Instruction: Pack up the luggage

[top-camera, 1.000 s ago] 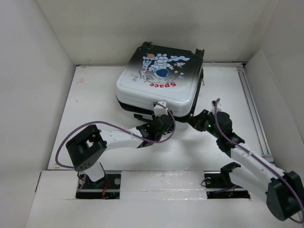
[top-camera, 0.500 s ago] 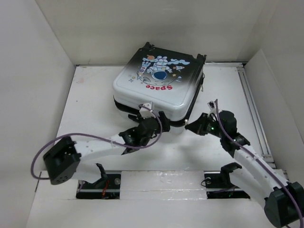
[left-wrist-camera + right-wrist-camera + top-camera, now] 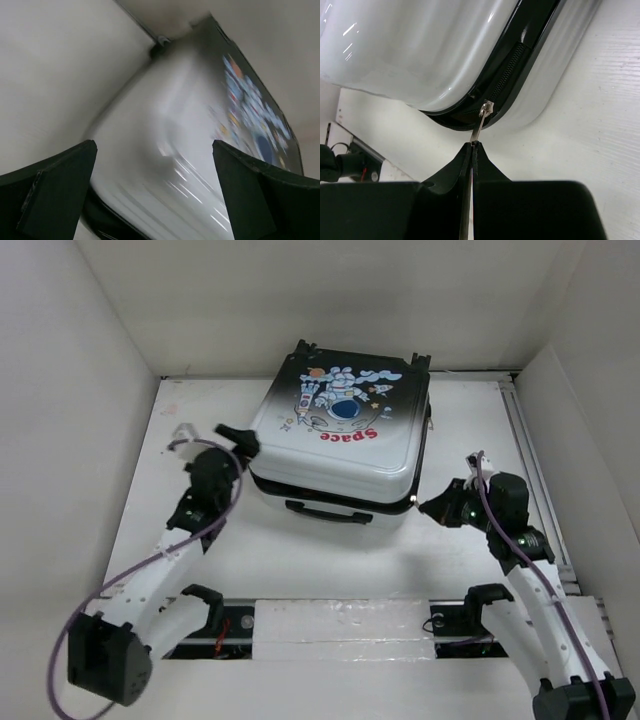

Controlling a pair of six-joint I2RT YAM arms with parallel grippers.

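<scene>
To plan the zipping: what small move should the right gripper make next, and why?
Probably draw the metal zipper pull along the black zipper track, since the right gripper is pinched shut on it and the white-to-black hard-shell suitcase lies closed.

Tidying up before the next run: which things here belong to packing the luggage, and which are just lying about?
Job: luggage; its zipper pull, pinched in the right jaws; left jaws, open by its corner.
Just there: table; side rail.
</scene>
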